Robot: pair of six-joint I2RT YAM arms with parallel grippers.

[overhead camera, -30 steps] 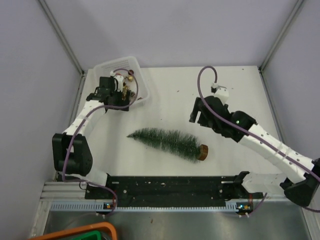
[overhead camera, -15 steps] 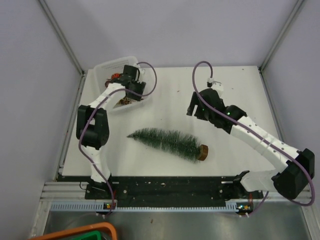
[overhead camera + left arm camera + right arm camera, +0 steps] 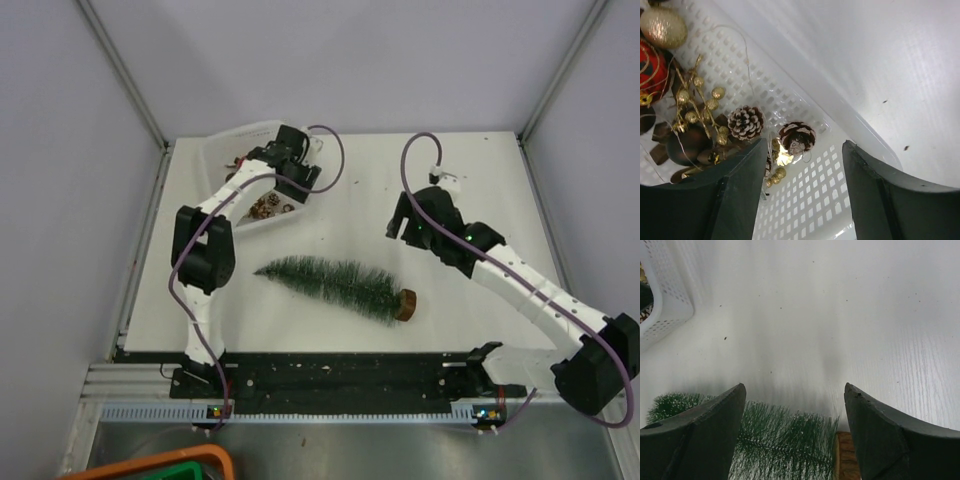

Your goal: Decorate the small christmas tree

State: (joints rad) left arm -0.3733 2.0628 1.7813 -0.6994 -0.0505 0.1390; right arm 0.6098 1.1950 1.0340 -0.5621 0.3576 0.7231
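The small christmas tree (image 3: 335, 284) lies on its side mid-table, tip to the left, its wooden disc base (image 3: 405, 304) to the right. My left gripper (image 3: 286, 172) hangs open over the right end of the white tray (image 3: 225, 146). In the left wrist view a frosted pinecone (image 3: 796, 137) lies just past the left gripper (image 3: 805, 144), with gold berries and tray floor between the jaws. My right gripper (image 3: 405, 226) stands open above and behind the tree's base end; in its wrist view the tree (image 3: 785, 440) and base (image 3: 847, 455) show below the right gripper (image 3: 794, 386).
The tray (image 3: 765, 65) holds a second pinecone (image 3: 745, 122), a gold bauble (image 3: 662, 27), a red bauble (image 3: 650, 70), gold berry sprigs (image 3: 700, 97) and a brown bauble (image 3: 687, 145). A tray corner (image 3: 665, 300) lies far left of the right gripper. Grey walls close in the table.
My left arm has swung right along the tray to its right end, and its jaws have narrowed. The tray has shifted a little. The right gripper has barely moved.
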